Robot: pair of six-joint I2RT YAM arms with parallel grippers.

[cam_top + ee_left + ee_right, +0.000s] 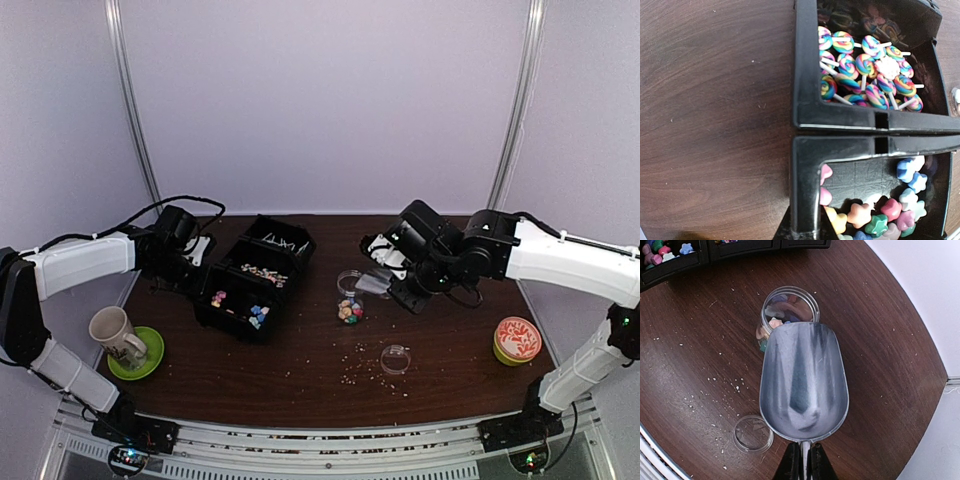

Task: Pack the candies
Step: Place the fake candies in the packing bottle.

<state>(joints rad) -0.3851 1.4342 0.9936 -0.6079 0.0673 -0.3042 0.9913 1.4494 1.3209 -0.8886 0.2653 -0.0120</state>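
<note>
A black three-compartment tray [232, 322] holds the candies: multicoloured star pieces [880, 215] in the near box, swirled lollipops on white sticks [865, 75] in the middle box, and white stick-like ones [283, 243] in the far box. My left gripper [805, 228] is shut on the tray's left wall, and also shows in the top view [198, 252]. My right gripper [804, 462] is shut on the handle of an empty metal scoop [804, 380]. The scoop's lip hangs over an open clear jar [790, 305] with a few star pieces inside [349, 311].
The jar's clear lid [395, 358] lies flat on the table near the front. Pale crumbs [365, 372] are scattered around it. A mug on a green saucer [150, 350] stands front left. A green tub with a red patterned top [517, 340] stands front right.
</note>
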